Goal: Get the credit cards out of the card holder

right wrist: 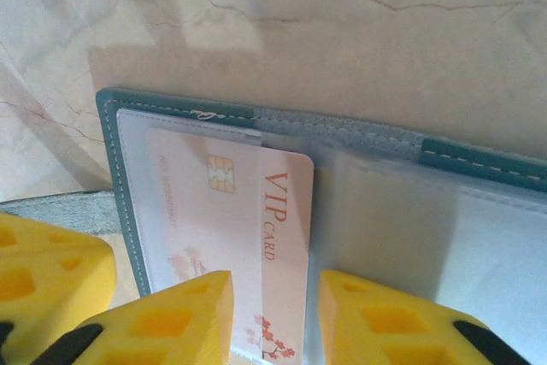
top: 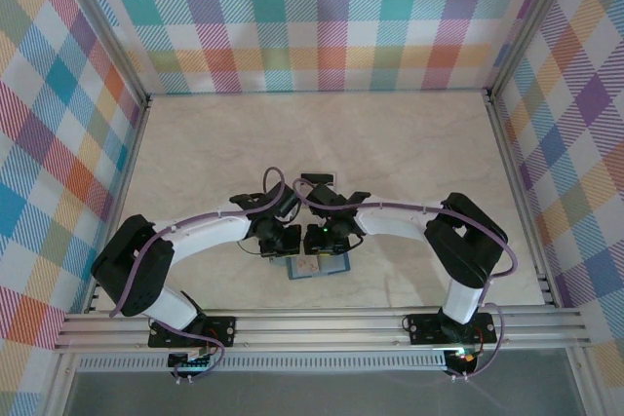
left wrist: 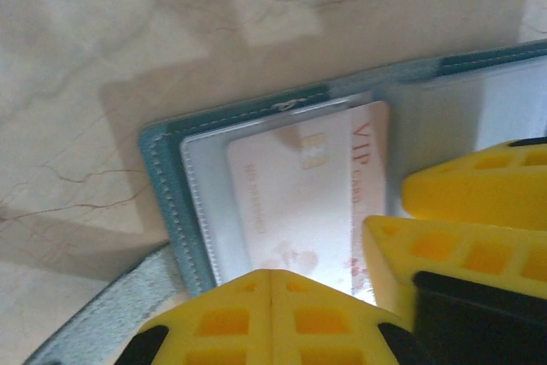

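Observation:
The teal card holder (top: 331, 265) lies open on the table near the front edge, between the two wrists. A pinkish-white credit card (right wrist: 256, 211) printed "VIP CARD" sticks partway out of the card holder's (right wrist: 111, 151) clear left pocket. My right gripper (right wrist: 273, 284) stands open, one yellow finger on each side of the card's exposed strip. My left gripper (left wrist: 272, 273) is shut, its tips together over the pocket and the card (left wrist: 291, 203) near the holder's (left wrist: 162, 177) stitched edge. The right fingers (left wrist: 479, 194) sit close beside it.
The holder's grey strap tab (left wrist: 111, 314) trails off its left side onto the marble tabletop (top: 409, 153). A small pale flat piece (top: 322, 180) lies just behind the wrists. Checked walls enclose the table, and an aluminium rail (top: 322, 326) runs along the front.

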### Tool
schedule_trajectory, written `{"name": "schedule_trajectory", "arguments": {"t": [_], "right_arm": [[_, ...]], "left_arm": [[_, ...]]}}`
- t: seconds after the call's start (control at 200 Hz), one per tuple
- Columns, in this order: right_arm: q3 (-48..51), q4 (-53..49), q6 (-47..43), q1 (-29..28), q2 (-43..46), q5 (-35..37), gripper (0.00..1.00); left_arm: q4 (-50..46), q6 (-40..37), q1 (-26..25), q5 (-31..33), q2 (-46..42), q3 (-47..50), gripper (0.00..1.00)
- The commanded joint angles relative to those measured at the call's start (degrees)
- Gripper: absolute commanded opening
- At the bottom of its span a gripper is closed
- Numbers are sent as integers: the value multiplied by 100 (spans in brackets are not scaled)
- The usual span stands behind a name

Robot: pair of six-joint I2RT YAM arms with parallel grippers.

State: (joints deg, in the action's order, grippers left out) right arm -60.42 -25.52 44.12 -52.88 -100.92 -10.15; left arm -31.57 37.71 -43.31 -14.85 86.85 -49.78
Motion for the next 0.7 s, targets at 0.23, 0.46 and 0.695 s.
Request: {"name": "schedule_trajectory", "arguments": {"t": [0.23,0.46,0.695], "right_arm": [[124,177,-104,81,-198,-359,30],[319,506,-132,198,-221,-719,29],[798,1361,107,420,55,-1323,24]], "left_arm": [[-144,-127,-116,193,524,51,0],[-261,-211,-122,360,636,154,0],[-515,-310,-120,643,694,174,0]]}}
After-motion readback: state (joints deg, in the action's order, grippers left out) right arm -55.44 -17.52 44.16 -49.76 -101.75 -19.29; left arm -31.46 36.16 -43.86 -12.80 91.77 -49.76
